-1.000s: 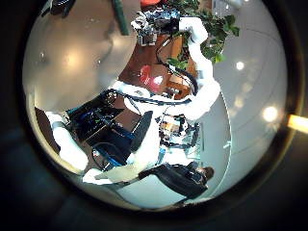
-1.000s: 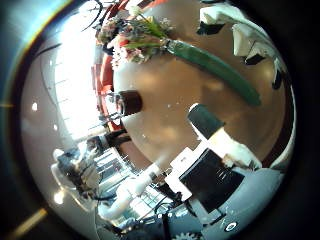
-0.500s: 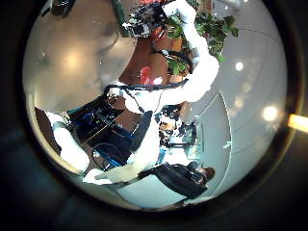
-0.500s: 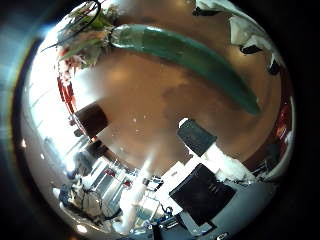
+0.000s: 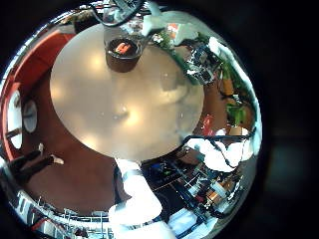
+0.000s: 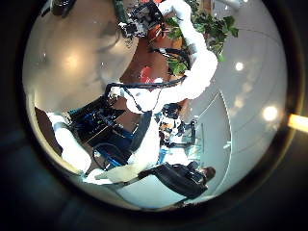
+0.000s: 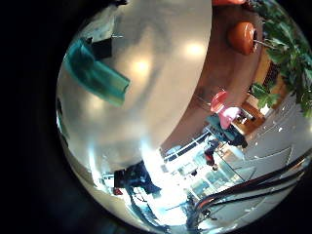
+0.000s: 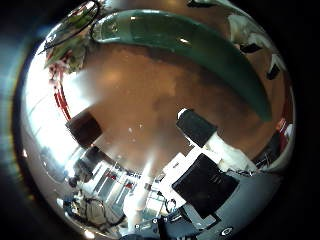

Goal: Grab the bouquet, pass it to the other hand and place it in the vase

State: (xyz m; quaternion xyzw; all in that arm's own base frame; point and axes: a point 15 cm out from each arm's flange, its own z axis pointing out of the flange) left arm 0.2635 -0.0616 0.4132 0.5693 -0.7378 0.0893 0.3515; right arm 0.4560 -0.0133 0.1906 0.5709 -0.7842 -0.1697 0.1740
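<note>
Under my right palm, bouquet lay on the counter, stem close. Right robot hand fingers apart, straddling it, unclamped. Step: pickup; next needed closing on the stem. Vase stood well apart; left robot hand relaxed, empty.

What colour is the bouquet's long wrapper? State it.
The bouquet's wrapper is teal green; the right thumb side palm view shows it best.

Bouquet lying on the table, vase standing well apart near the table's edge
</note>
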